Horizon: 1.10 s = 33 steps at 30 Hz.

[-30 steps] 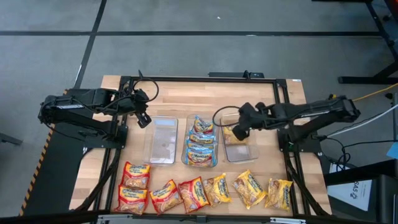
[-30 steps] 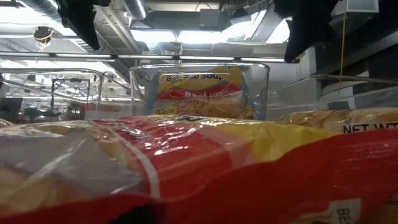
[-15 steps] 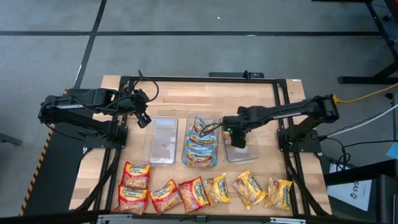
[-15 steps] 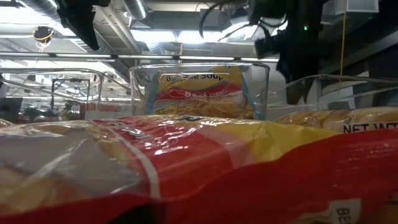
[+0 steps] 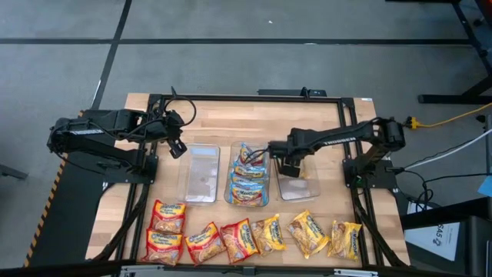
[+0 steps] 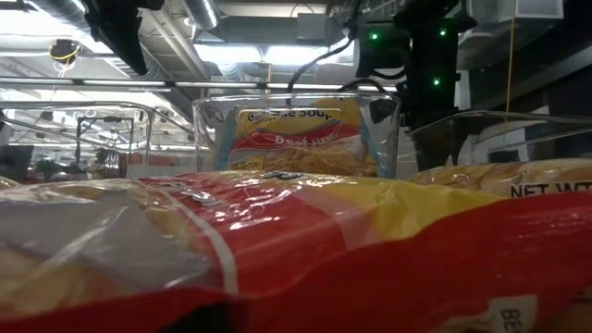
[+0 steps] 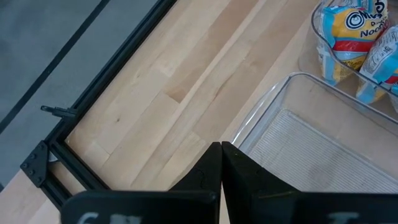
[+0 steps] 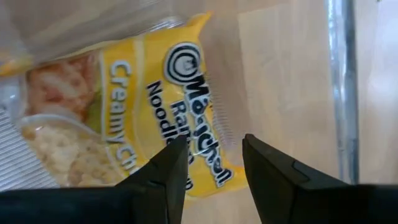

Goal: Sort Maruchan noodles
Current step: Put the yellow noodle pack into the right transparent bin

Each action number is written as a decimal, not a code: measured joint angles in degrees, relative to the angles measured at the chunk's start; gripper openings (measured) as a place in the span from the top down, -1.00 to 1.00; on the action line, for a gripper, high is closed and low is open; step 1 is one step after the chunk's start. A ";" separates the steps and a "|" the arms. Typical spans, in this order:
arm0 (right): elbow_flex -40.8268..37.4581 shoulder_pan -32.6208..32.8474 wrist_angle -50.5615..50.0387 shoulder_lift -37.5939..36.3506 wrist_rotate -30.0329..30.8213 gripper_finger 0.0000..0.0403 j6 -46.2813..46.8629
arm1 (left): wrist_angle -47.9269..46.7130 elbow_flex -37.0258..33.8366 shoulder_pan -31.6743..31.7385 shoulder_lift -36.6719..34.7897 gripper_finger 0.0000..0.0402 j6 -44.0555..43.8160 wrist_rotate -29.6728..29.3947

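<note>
My right gripper (image 5: pixel 284 165) (image 8: pixel 214 163) reaches down into the far end of the right clear tub (image 5: pixel 306 191), open, right above a yellow Maruchan packet (image 8: pixel 124 93) that lies flat on the tub's floor. The middle tub (image 5: pixel 265 201) holds several blue-trimmed packets (image 5: pixel 248 175). The left tub (image 5: pixel 201 175) is bare. A row of red packets (image 5: pixel 202 242) and yellow packets (image 5: pixel 307 233) lies along the near edge. My left gripper (image 5: pixel 178 148) (image 7: pixel 221 165) hangs shut over the wood by the left tub's far left corner.
A black frame (image 5: pixel 154 100) runs around the wooden tabletop (image 5: pixel 231 123), which is bare on the far side. In the low view a red packet (image 6: pixel 277 250) fills the foreground, and behind it stands the middle tub (image 6: pixel 296 139).
My right gripper has come down into the right tub and toward the table's left, rolling as it went. The yellow packet already lay on the tub's floor.
</note>
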 joint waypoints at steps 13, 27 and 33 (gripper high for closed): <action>-3.56 -1.36 4.51 0.02 -4.95 0.25 1.43 | -0.01 0.00 0.01 0.00 1.00 0.02 0.00; -3.27 -1.36 4.43 -0.09 -6.51 0.96 3.61 | -0.02 0.00 0.02 0.00 1.00 0.02 0.00; 0.99 -1.32 -1.40 -0.18 -5.75 0.99 4.58 | 0.00 0.00 0.00 0.00 1.00 0.02 0.00</action>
